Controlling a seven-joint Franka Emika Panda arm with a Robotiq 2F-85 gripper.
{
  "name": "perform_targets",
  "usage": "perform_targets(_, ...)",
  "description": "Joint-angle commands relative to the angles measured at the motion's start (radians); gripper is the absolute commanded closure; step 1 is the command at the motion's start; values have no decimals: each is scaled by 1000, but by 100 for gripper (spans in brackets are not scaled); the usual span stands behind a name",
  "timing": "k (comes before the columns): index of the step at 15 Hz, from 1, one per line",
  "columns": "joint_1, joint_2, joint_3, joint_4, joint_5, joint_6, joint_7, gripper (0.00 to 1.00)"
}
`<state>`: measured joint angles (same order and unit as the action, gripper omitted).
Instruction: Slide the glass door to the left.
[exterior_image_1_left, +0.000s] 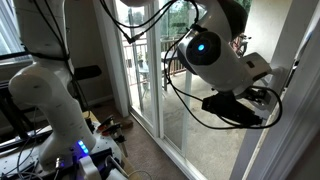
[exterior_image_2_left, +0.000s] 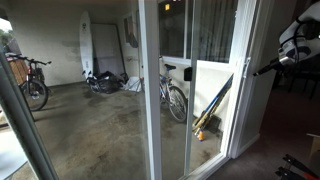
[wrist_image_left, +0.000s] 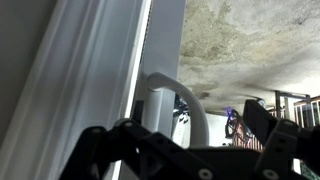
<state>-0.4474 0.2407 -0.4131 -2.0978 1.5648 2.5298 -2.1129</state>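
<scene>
Directly ahead of tool (wrist_image_left: 192, 150), glass door (wrist_image_left: 105, 70) handle (wrist_image_left: 192, 102).

In the wrist view, the bottom edge cuts off the gripper (wrist_image_left: 183, 150) below its fingers, and its dark body hides the lower end of the handle (wrist_image_left: 196, 108). The bicycles (wrist_image_left: 232, 125) at lower right are too small and dark for us to count. In an exterior view, the right edge cuts off the arm (exterior_image_2_left: 300, 38) at upper right. In an exterior view, the gripper's tip blurs into the glass door (exterior_image_1_left: 296, 100) at the right.
</scene>
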Motion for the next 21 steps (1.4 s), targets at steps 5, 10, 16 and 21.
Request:
perform_targets(5,65,35,51,101,158,58,21,0)
perform_targets(10,81,64,58,111,166,76,4,0)
perform_targets(16,107,33,81,71,220,59,-31,0)
perform_targets(21,124,17,85,29,277,62,-122,0)
